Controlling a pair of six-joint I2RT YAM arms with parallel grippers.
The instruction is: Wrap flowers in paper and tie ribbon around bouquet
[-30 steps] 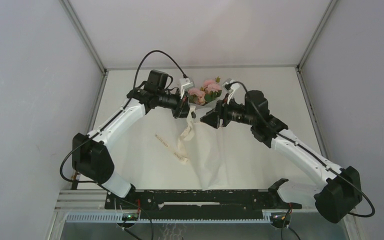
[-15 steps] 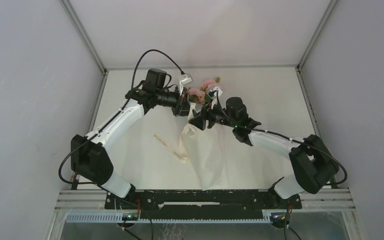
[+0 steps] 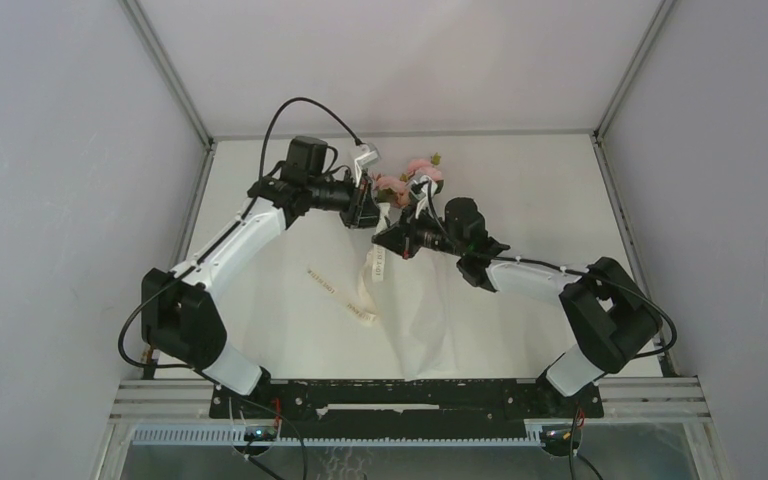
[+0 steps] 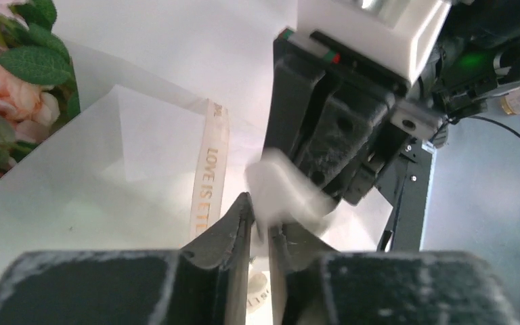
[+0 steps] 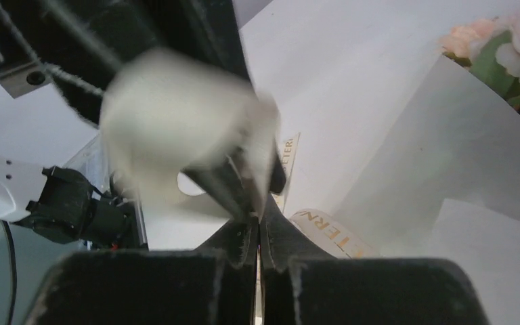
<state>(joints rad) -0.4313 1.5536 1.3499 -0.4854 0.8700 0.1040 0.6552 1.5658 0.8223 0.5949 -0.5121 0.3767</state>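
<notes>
White counter boxed in by pale grey walls, seen from above. Your flowers, pink blooms with green leaves, lie toward the far edge. The paper, a big white creased sheet, spreads from the flowers toward the arm bases. In the wrist views a fold of it stands up right against the blooms.

Both of your arms reach in and meet just on the near side of the flowers, their tips almost touching each other. Your left claw is pinched nearly shut, with only a slit between its jaws and the ribbon caught in that slit. Your right claw has its jaws pressed tight together, nipping a blurred cream loop of the same ribbon.

From the two claws the ribbon hangs down and trails over the paper, away from the flowers. Its loose end lies flat to the left of them. Gold lettering runs along the strip.
</notes>
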